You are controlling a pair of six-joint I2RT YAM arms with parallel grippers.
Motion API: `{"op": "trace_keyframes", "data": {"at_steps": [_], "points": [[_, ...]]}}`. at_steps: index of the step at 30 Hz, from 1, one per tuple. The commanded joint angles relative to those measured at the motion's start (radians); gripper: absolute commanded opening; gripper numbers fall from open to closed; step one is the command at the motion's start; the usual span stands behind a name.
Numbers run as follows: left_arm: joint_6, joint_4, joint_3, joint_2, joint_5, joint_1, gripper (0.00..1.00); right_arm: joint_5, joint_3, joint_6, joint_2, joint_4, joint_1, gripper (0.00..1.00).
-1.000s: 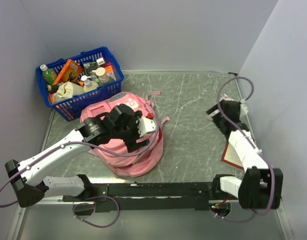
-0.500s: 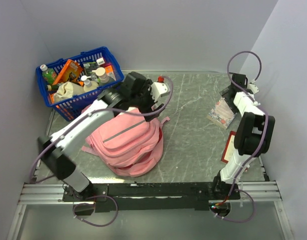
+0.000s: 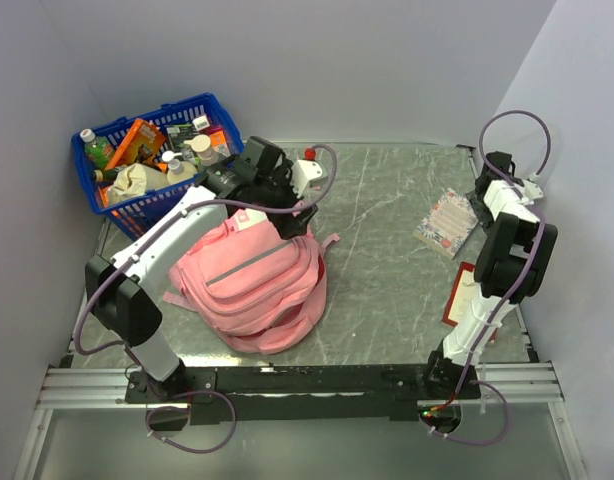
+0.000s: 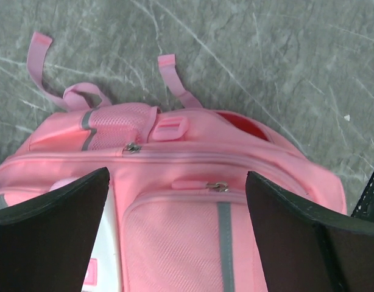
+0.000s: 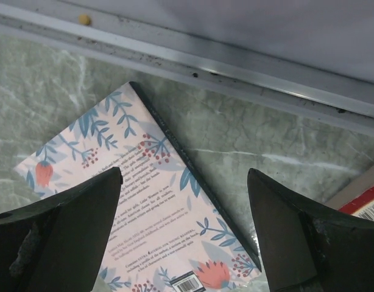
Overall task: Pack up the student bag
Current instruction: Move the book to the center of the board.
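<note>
1 student bag (image 3: 252, 285), 1 basket (image 3: 137, 215), 2 books (image 3: 444, 222) — left end effector (image 4: 178, 182) and right end effector (image 5: 184, 176) both spread.

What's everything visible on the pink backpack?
The student bag is soft pink fabric, slumped on the table left of centre, near the blue basket. Grey stripes, zipped front pockets, a mesh panel and a white patch show. Its straps trail loose on the tabletop. A gap at the top shows red inside. The left claw hangs open above it, not gripping.
</note>
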Motion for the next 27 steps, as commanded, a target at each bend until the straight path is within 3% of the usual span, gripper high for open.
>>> {"op": "trace_keyframes", "data": {"at_steps": [1, 6, 10, 14, 21, 27], "points": [[0.022, -0.006, 0.011, -0.043, 0.066, 0.051, 0.96, 0.102, 0.122, 0.040, 0.070, -0.070, 0.003, 0.91], [0.025, 0.002, 0.006, -0.072, 0.073, 0.098, 0.96, 0.094, 0.266, 0.030, 0.182, -0.176, 0.029, 0.91], [0.021, 0.011, 0.009, -0.089, 0.086, 0.132, 0.97, 0.067, 0.280, -0.035, 0.204, -0.155, 0.094, 0.88], [0.008, 0.023, 0.011, -0.106, 0.102, 0.171, 0.96, 0.016, 0.312, -0.029, 0.232, -0.248, 0.141, 0.85], [0.002, 0.042, -0.002, -0.127, 0.129, 0.210, 0.96, -0.105, 0.373, -0.091, 0.242, -0.298, 0.172, 0.84], [0.008, 0.048, -0.015, -0.150, 0.140, 0.224, 0.96, -0.096, 0.454, -0.189, 0.310, -0.379, 0.253, 0.86]]}}
